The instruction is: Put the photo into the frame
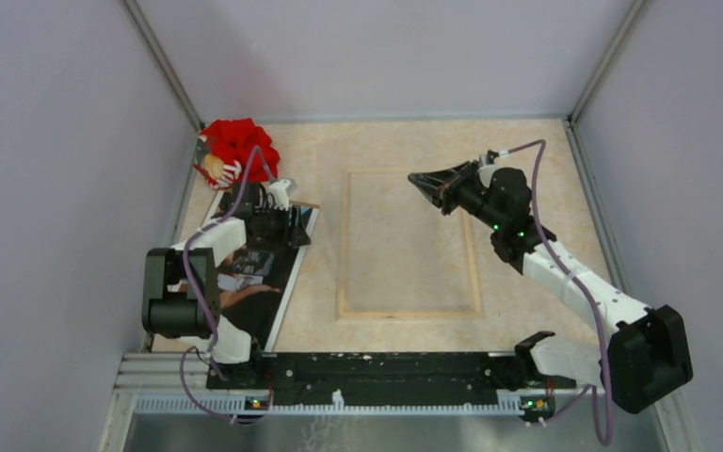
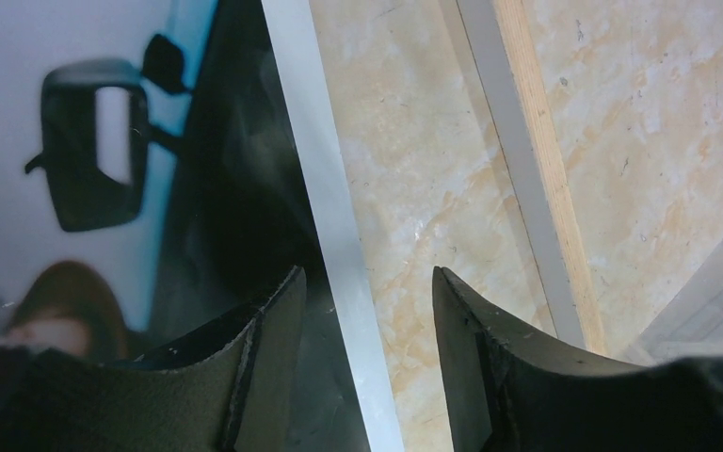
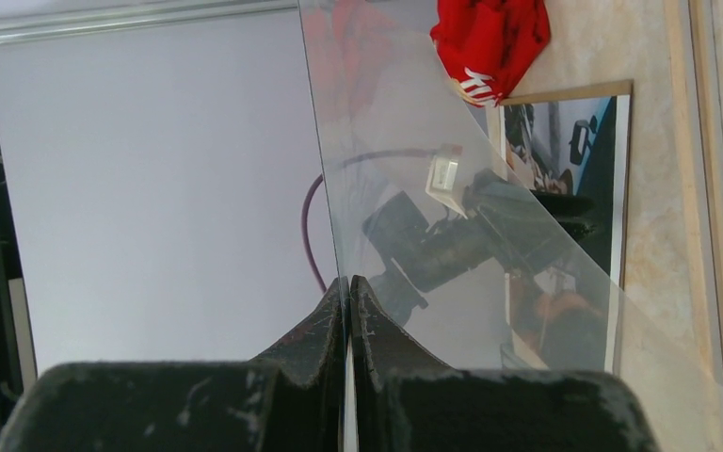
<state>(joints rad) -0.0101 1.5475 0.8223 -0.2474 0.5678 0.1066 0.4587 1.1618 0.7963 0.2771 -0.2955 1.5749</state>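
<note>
Light-wood rails upward, the thin rectangular picture frame lies mid-counter in the top view, its long axis running from near edge to far edge. The large, glossy, dark, white-bordered photo lies roughly parallel along the left edge, just left of the frame, under the left gripper. The right gripper hovers over the frame's far end.

Left wrist view: the left gripper stands open astride the photo's white border, a frame rail just to its right.

Right wrist view: the right gripper pinches a clear rigid pane, with the photo beyond it.

The left arm is nearer and will likely have to carry the photo rightward.
</note>
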